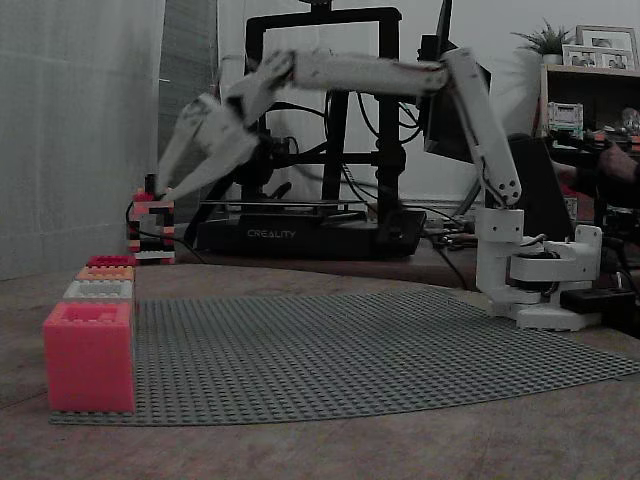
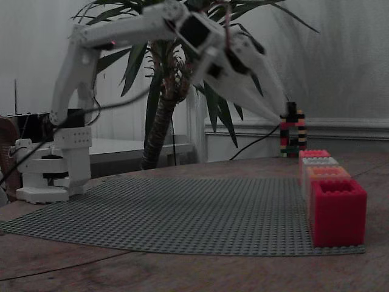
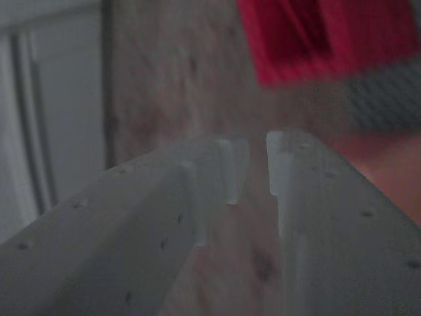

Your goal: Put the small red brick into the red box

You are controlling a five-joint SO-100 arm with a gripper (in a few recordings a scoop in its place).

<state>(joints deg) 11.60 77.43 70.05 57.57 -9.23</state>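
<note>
My white gripper [image 1: 166, 190] hangs in the air above the far end of a row of boxes, with its tip in line with a small brick tower well behind it. Its fingers are shut, with only a thin slit between the tips [image 3: 258, 166], and I see nothing held there. In the wrist view a red box [image 3: 316, 33] with a dark opening lies blurred past the tips. In both fixed views a large red box [image 1: 88, 355] [image 2: 337, 210] stands at the near corner of the grey baseplate [image 1: 350, 350]. Another red box [image 1: 110, 261] [image 2: 314, 153] ends the row below my gripper [image 2: 281, 111].
A white box [image 1: 98, 290] and an orange box [image 1: 105, 273] sit between the two red ones. A black and red brick tower [image 1: 150, 225] [image 2: 293, 131] stands behind the row. A 3D printer [image 1: 300, 235] and the arm's base [image 1: 540, 275] are at the back.
</note>
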